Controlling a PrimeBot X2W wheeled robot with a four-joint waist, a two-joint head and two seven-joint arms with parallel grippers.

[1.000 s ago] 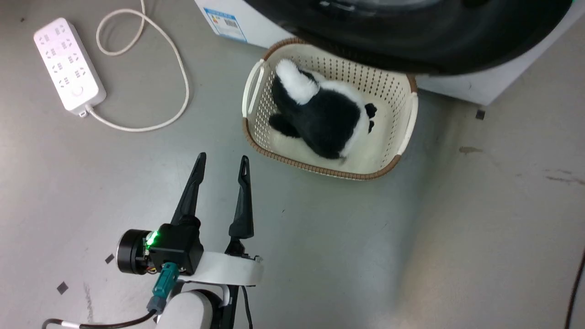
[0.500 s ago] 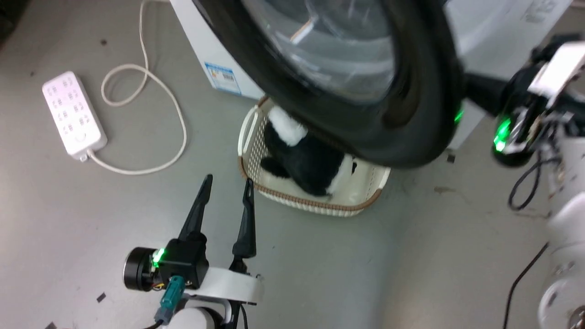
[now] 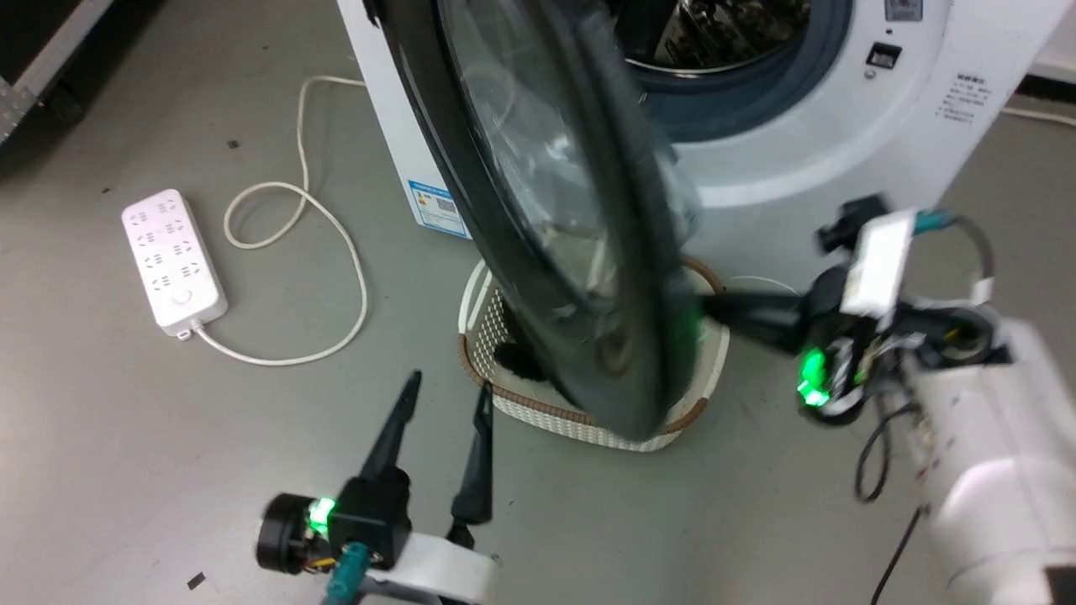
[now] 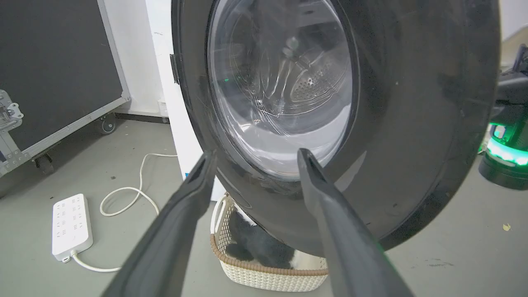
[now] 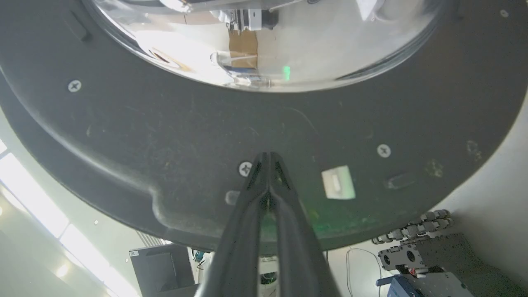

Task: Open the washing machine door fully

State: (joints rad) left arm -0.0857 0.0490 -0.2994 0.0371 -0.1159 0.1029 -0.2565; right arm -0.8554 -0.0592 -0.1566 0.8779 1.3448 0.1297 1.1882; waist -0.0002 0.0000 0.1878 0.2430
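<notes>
Washing machine door (image 3: 546, 210) stands swung about halfway out from the white machine (image 3: 841, 126), edge-on to the head camera, its lower rim hanging over the laundry basket (image 3: 538, 412) on the floor. The right gripper (image 3: 713, 307) has its fingers pressed together into one blunt point, tips seemingly against the door's dark inner face below the glass bowl (image 5: 264, 41), apparently to push rather than grasp. The left gripper (image 3: 450, 384) hangs low on the outer side, fingers spread wide around nothing, likely clear of the swing.
</notes>
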